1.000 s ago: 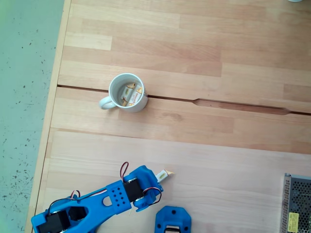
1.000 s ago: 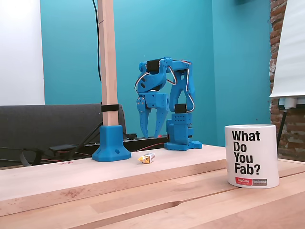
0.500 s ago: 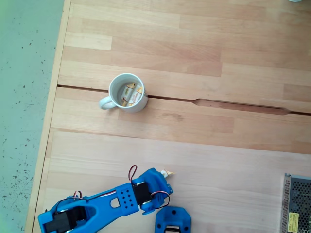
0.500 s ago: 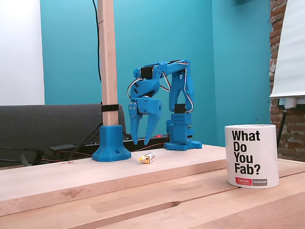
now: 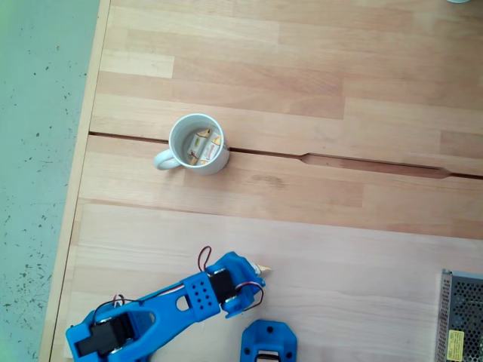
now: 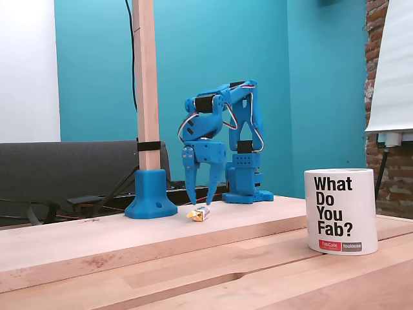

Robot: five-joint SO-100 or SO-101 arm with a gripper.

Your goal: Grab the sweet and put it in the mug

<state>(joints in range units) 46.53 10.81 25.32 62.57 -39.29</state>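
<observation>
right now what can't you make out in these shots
- Sweet: in a fixed view from above, the gripper covers all but one tip.
- Wrappers inside the mug: too small to count; in a fixed view from the side, the mug's wall hides them.
- Metal box: cut off by the frame's right and bottom edges.

Glossy ceramic mug (image 6: 340,211) — matt wood table (image 5: 302,105) — blue plastic arm (image 6: 222,132).

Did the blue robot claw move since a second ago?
Yes. In the fixed side view the gripper has come down and away from its blue base, toward the wooden post. Its open jaws now straddle the sweet on the table.
</observation>
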